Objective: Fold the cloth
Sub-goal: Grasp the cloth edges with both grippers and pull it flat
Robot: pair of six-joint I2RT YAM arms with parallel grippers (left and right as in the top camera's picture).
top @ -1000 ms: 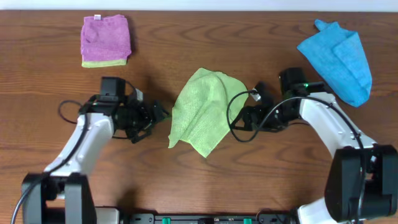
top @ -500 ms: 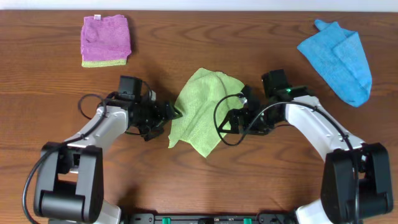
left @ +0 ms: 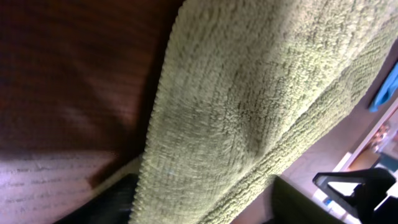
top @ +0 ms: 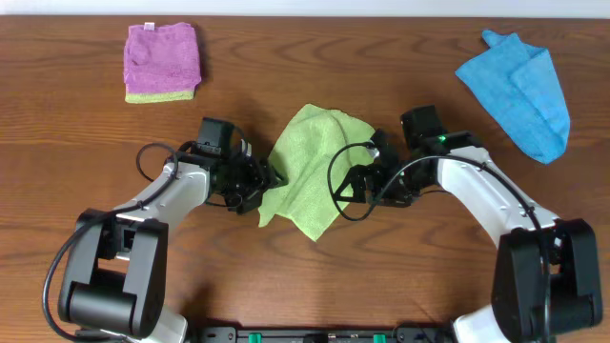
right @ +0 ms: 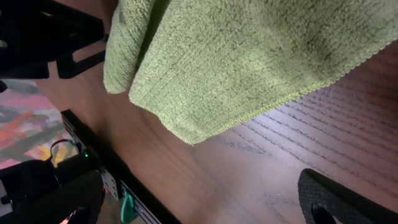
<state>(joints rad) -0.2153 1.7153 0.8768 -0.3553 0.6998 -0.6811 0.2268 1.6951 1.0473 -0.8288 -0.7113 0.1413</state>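
Note:
The light yellow-green cloth (top: 310, 171) lies rumpled and partly doubled over in the middle of the table. My left gripper (top: 267, 181) is at the cloth's left edge. In the left wrist view its jaws (left: 199, 202) are open, with the cloth's edge (left: 236, 93) lying between the two fingers. My right gripper (top: 349, 186) is at the cloth's right side. In the right wrist view its jaws (right: 199, 199) are open and empty, with the cloth (right: 249, 56) just ahead of them over bare wood. The white tag is visible on the purple cloth.
A purple folded cloth with a lime edge (top: 162, 59) lies at the back left. A bright blue cloth (top: 519, 86) lies at the back right. The table is dark wood (top: 95, 124).
My left arm has moved right until its open jaws reached the cloth's left edge. My right arm moved left toward the cloth, then held still. The cloth has hardly shifted.

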